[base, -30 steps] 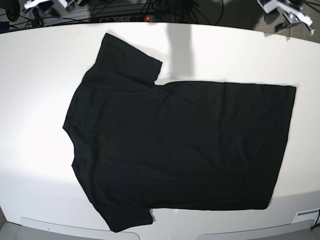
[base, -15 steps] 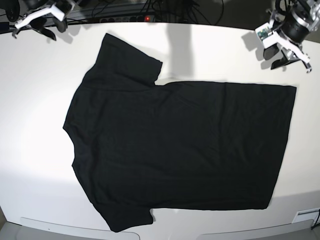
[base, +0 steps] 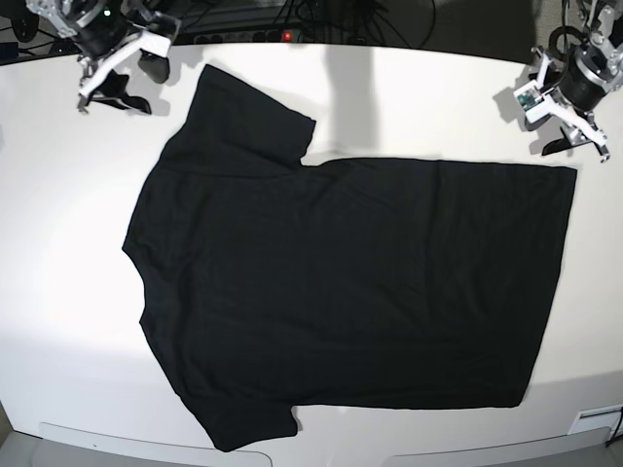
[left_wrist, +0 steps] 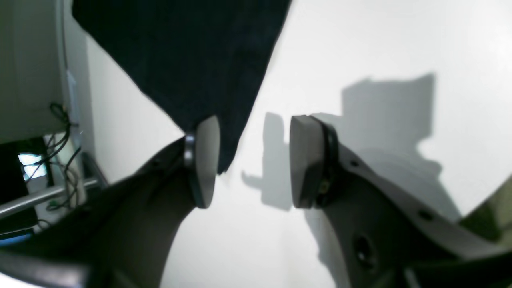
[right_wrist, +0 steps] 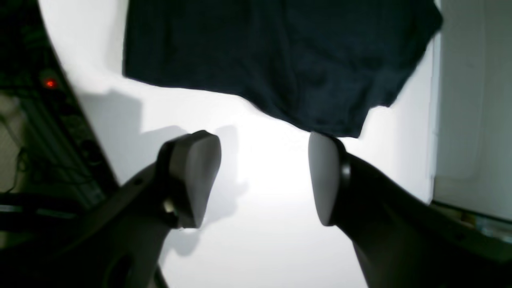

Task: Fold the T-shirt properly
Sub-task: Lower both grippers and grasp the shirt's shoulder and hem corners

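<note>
Both grippers farther in over the tabletop [base: 58,292] than a second ago; T-shirt [base: 341,282] unmoved, spread flat, lower sleeve near the front edge. Left gripper [left_wrist: 255,162] and right gripper [right_wrist: 265,180] both spread apart, gripping nothing. Arms cut off at frame top. Count: one shirt, two grippers.

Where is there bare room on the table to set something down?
In the base view, the table is bare left of the T-shirt, and above its body between the upper sleeve and left gripper. A narrower strip runs along its right. It is crowded at upper left, where the right gripper hovers near that sleeve.
</note>
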Robot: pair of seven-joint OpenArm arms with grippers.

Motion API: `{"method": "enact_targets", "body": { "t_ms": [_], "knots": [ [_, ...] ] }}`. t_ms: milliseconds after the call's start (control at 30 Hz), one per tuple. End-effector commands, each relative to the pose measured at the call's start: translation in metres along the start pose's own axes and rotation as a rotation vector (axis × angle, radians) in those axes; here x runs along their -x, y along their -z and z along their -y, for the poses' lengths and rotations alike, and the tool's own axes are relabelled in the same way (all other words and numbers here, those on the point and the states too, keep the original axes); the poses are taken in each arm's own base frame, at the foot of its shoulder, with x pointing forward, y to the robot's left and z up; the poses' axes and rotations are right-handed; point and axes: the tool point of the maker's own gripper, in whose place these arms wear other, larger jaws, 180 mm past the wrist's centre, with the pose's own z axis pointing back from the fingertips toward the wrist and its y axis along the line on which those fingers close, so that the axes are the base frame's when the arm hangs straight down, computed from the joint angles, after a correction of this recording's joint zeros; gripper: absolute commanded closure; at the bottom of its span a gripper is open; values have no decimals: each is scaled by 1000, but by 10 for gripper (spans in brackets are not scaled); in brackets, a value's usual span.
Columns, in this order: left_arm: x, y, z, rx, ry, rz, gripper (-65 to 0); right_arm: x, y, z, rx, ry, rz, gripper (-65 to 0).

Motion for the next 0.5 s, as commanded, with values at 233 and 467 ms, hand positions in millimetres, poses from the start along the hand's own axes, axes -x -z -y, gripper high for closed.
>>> {"method": "enact_targets", "body": {
  "t_ms": [233, 467],
  "knots": [
    [7, 1, -5, -7, 11, -4, -280, -2, 39, -8, -5, -119, 9, -382],
    [7, 1, -5, -7, 11, -4, -279, 7, 63, -12, -23, -144, -11, -382]
  ]
}}
